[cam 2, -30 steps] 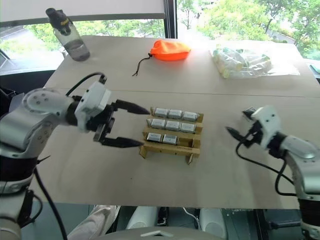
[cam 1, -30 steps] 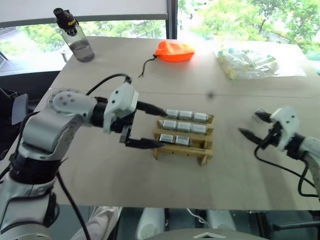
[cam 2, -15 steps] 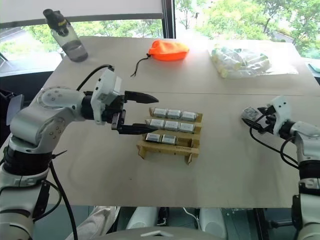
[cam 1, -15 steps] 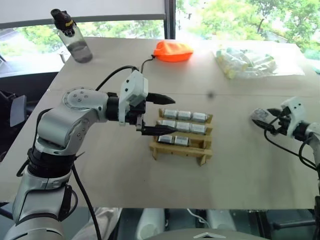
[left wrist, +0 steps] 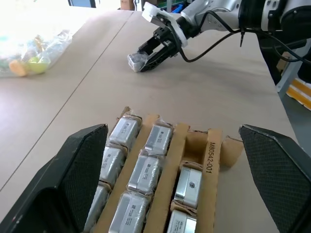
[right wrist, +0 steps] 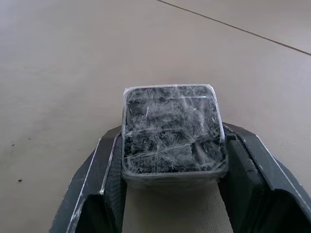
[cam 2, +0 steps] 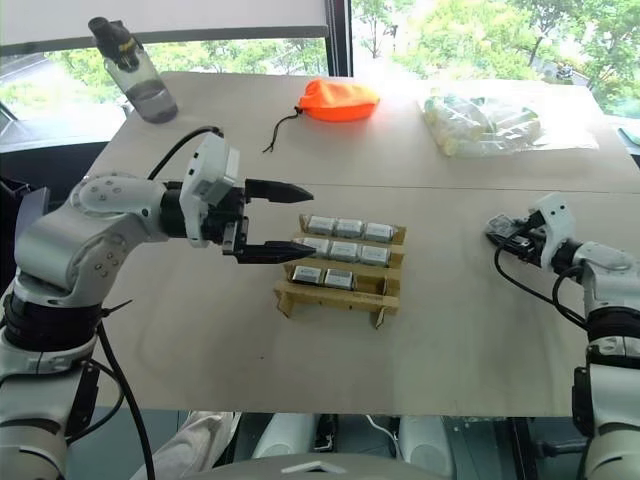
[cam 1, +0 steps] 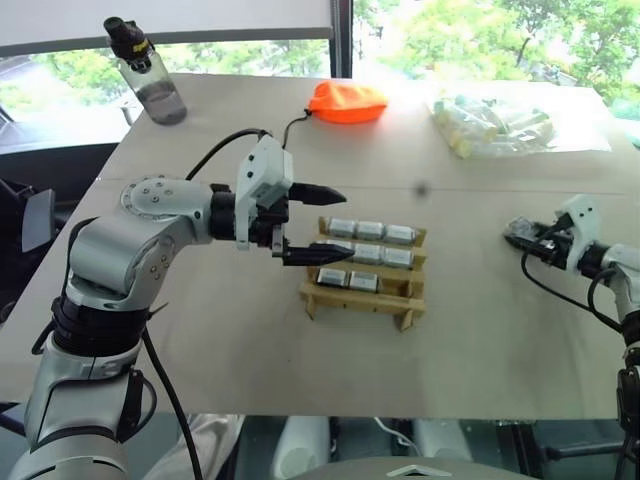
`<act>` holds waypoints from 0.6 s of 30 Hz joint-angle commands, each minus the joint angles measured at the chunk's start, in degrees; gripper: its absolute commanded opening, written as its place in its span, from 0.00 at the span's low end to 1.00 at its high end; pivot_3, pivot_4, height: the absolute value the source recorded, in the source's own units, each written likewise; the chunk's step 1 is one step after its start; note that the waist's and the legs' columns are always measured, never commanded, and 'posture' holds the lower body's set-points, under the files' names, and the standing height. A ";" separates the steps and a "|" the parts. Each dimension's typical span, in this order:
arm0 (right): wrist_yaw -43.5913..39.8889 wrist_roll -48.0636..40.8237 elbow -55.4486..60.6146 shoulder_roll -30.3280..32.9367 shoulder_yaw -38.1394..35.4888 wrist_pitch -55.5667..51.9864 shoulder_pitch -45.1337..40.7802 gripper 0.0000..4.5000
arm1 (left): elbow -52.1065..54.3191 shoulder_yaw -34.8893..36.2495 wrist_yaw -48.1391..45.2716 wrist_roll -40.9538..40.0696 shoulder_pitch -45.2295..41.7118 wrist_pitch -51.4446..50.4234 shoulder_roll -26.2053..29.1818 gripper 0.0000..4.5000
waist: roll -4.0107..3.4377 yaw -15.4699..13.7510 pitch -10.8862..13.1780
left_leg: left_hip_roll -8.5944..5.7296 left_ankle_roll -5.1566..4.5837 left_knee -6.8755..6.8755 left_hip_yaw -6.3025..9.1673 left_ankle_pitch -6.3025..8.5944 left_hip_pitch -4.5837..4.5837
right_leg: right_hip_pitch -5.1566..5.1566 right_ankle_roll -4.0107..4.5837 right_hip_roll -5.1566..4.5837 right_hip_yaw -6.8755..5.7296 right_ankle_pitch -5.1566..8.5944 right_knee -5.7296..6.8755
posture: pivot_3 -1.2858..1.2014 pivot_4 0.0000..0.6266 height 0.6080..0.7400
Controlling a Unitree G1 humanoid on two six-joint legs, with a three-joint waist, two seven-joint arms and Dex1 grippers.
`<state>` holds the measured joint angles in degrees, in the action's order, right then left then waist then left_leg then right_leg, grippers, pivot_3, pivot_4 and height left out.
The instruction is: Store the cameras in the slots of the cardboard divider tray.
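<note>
A: Start near. Where's the tray (cam 1: 365, 273) and how full is it?

B: Mid-table, in front of the robot. In the left wrist view I count 8 wrapped cameras (left wrist: 149, 162) in its slots: 3 in the far row, 3 in the middle, 2 in the near row. 1 slot in the near row, at its right end, looks empty.

A: And the left gripper (cam 1: 305, 222)?

B: Jaws wide and empty, hovering at the tray's left end over the table (cam 1: 250, 350), fingers pointing across toward the right. It touches nothing I can see.

A: So the last camera is where?

B: Out on the right side of the table, well apart from the tray. The right gripper (cam 2: 505, 232) sits low on the table there, and in its wrist view both fingers (right wrist: 104, 167) press the sides of the loose camera (right wrist: 172, 133), a black-faced block in clear wrap. So it is closed on that 1.

A: Which way must it travel, then?

B: From the right gripper the tray lies to the robot's left and slightly nearer. The rows run left to right, and the free slot is at the end closest to the right arm. I'd judge the right arm, already holding, should lift and carry leftward, then turn the camera to line up with the row.

A: Anything farther?

B: A pouch (cam 1: 347, 102), a bag of tubes (cam 1: 497, 125) and a bottle (cam 1: 150, 75) along the far edge.
</note>
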<state>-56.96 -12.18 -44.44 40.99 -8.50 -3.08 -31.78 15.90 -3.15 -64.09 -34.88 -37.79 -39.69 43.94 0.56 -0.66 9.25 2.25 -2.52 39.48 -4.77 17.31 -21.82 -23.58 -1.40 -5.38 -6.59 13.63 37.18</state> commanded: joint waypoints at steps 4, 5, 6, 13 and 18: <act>5.92 0.63 24.06 -3.00 0.53 4.04 2.26 0.44 | -7.65 -8.78 -0.43 9.99 -6.79 9.12 -6.10 1.00 | -0.04 0.20 0.01 | -0.04 0.01 0.10 -0.05 0.00 0.02 | -0.01 -0.01 0.00 0.04 0.00 0.14 | 0.52 0.24 0.89; 7.28 3.31 26.57 -3.15 1.84 7.45 2.43 0.44 | -9.11 -11.08 -0.70 11.87 -7.67 9.87 -7.19 1.00 | -0.05 0.19 0.01 | -0.04 0.01 0.08 -0.08 0.00 0.05 | -0.01 0.00 0.01 0.07 0.00 0.15 | 0.52 0.24 0.89; 8.23 5.66 28.54 -3.10 3.18 10.36 2.51 0.44 | -10.89 -12.65 -0.72 13.21 -8.58 10.61 -8.51 1.00 | -0.05 0.06 0.01 | -0.06 0.02 0.07 -0.09 0.00 0.06 | -0.01 0.00 0.01 0.07 0.00 0.15 | 0.52 0.24 0.89; 18.52 26.88 28.78 1.33 12.18 35.73 0.99 0.44 | -28.48 -13.53 2.27 17.47 -17.62 12.46 -19.02 1.00 | -0.02 -0.25 0.04 | -0.11 0.02 0.14 -0.25 -0.02 -0.13 | -0.07 -0.03 -0.06 -0.11 0.02 0.11 | 0.52 0.24 0.89; 30.21 40.96 27.80 3.33 15.41 49.86 -4.42 0.44 | -39.20 -12.59 1.05 17.86 -24.75 10.88 -23.15 1.00 | -0.02 0.34 0.05 | -0.11 0.02 0.09 -0.32 -0.02 -0.15 | -0.11 -0.03 -0.05 -0.09 0.02 0.04 | 0.52 0.24 0.89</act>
<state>-31.53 24.35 -17.94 42.71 7.04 41.37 -33.41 -21.52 -17.69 -62.34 -17.01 -60.11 -28.78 21.37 0.55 -0.32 9.30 2.14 -2.49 39.54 -5.10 17.29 -21.97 -23.73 -1.43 -5.43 -6.67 13.65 37.25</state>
